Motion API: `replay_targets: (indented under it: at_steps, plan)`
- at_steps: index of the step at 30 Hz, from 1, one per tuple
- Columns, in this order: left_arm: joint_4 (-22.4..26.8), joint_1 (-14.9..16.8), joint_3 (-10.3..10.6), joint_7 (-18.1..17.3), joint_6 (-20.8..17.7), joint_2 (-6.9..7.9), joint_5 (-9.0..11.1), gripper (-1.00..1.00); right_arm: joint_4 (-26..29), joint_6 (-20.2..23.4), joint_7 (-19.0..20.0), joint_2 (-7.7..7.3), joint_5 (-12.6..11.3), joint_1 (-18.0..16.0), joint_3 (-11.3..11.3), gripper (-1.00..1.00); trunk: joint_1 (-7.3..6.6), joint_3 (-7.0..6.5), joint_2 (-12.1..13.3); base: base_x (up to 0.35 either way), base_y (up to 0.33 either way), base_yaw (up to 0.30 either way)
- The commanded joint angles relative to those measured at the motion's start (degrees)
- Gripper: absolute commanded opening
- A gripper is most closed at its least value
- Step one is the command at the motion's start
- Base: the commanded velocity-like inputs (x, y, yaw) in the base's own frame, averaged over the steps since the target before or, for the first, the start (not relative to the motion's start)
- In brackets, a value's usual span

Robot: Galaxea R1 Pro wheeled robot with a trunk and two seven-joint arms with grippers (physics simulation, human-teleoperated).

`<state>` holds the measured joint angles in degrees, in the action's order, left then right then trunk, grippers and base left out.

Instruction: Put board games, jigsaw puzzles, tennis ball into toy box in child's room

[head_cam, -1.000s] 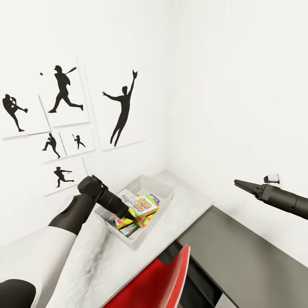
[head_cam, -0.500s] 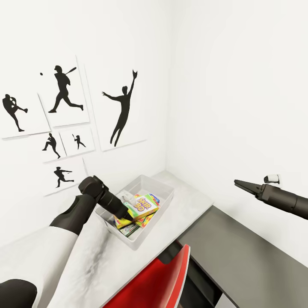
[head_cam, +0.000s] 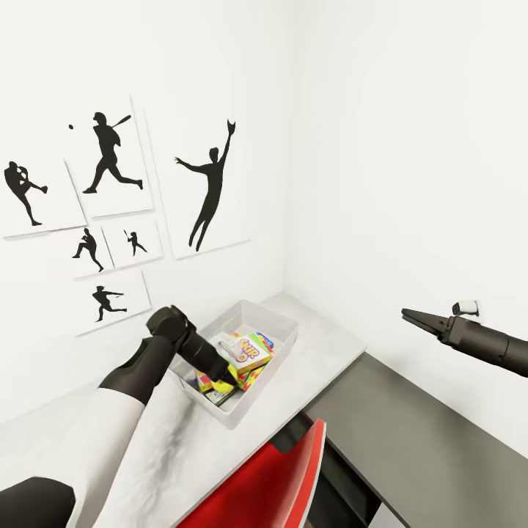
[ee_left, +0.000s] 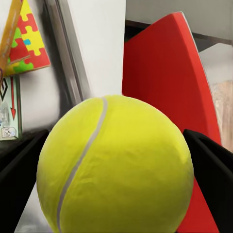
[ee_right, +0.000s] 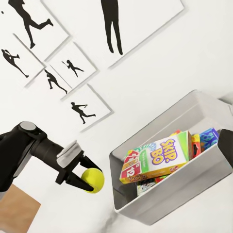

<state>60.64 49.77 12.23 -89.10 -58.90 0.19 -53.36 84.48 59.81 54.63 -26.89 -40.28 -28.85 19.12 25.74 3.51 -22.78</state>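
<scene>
two fingers of the left gripper (ee_right: 83,180) clamp the tennis ball (ee_right: 92,180) just above the toy box (head_cam: 282,345) rim, beside the skip bo board game (ee_right: 158,157) inside. right gripper (head_cam: 408,314), well apart from the toy box, looks open.

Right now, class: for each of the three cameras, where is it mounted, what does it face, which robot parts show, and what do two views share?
Head view: from the head, down at the shallow grey toy box; both arms show.
Left wrist view: along the left gripper, its jaws shut on the yellow-green tennis ball.
Right wrist view: across at the toy box; the left gripper shows.
Shared: the ball and the white-and-yellow SKIP BO box.
</scene>
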Motion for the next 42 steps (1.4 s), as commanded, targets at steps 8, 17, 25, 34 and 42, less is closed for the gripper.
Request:
replay_targets:
  at_steps: [8, 17, 25, 34, 42]
  plan:
    - [-1.0, 0.1, 0.1, -0.5, -0.5, -0.28, -0.6, -1.0, 0.0, 0.2, 0.3, -0.01, 0.2, -0.1, 0.0, 1.0, 0.04, 0.14, -0.1, 0.0, 0.0, 0.0]
    - [-1.0, 0.1, 0.1, -0.5, -0.5, -0.36, -0.7, 1.0, 0.0, 0.2, 0.3, -0.01, 0.2, -0.1, 0.0, 1.0, 0.04, 0.14, -0.1, 0.0, 0.0, 0.0]
    - [-1.0, 0.1, 0.1, -0.5, -0.5, -0.3, -0.7, 1.0, 0.0, 0.2, 0.3, -0.01, 0.2, -0.1, 0.0, 1.0, 0.04, 0.14, -0.1, 0.0, 0.0, 0.0]
    - [-0.3, 0.2, -0.7, -0.9, -0.7, 0.15, -0.6, 1.0, 0.1, 0.2, 0.3, -0.02, 0.2, -0.1, 0.2, 1.0, 0.04, 0.14, -0.1, 0.0, 0.0, 0.0]
    - [6.9, 0.3, -13.6, -0.9, -0.2, 1.9, 0.3, 1.0, 0.6, 0.2, 0.4, -0.09, 0.3, -0.1, 0.5, 1.0, 0.04, 0.14, -0.1, 0.0, 0.0, 0.0]
